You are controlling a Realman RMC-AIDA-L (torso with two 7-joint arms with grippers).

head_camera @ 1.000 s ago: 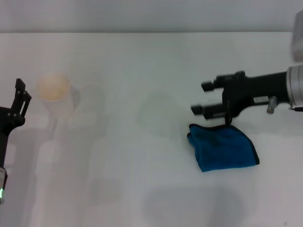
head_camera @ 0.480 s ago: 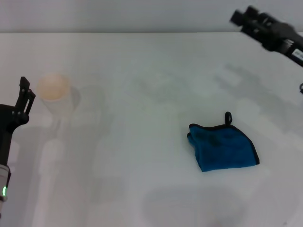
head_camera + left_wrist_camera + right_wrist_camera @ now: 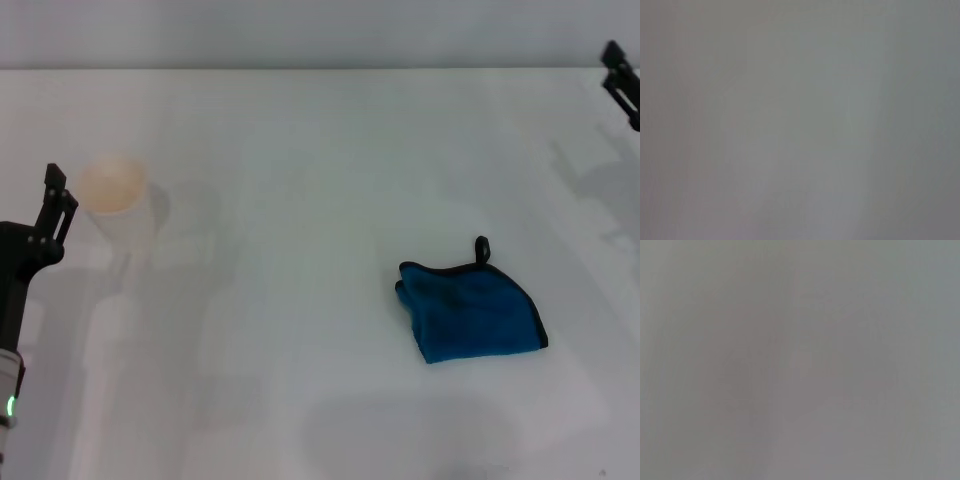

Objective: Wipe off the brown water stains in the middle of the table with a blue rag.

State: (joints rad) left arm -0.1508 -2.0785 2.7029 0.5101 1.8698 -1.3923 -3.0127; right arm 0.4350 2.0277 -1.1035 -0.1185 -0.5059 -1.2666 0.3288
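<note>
The blue rag (image 3: 470, 310) lies folded on the white table (image 3: 300, 150), right of the middle, with its black loop (image 3: 482, 246) pointing to the far side. No gripper touches it. My right gripper (image 3: 621, 82) is far off at the right edge of the head view, high above and behind the rag, and only its tip shows. My left gripper (image 3: 55, 208) is at the left edge, next to the cup. No brown stain shows on the table. Both wrist views show only a plain grey surface.
A translucent whitish cup (image 3: 118, 205) with a tan inside stands upright at the left, just right of my left gripper. The table's far edge (image 3: 320, 68) runs along the top of the head view.
My right gripper was just above the rag's far edge one second ago; it has pulled up and away to the far right. The rag, cup and left arm have stayed put.
</note>
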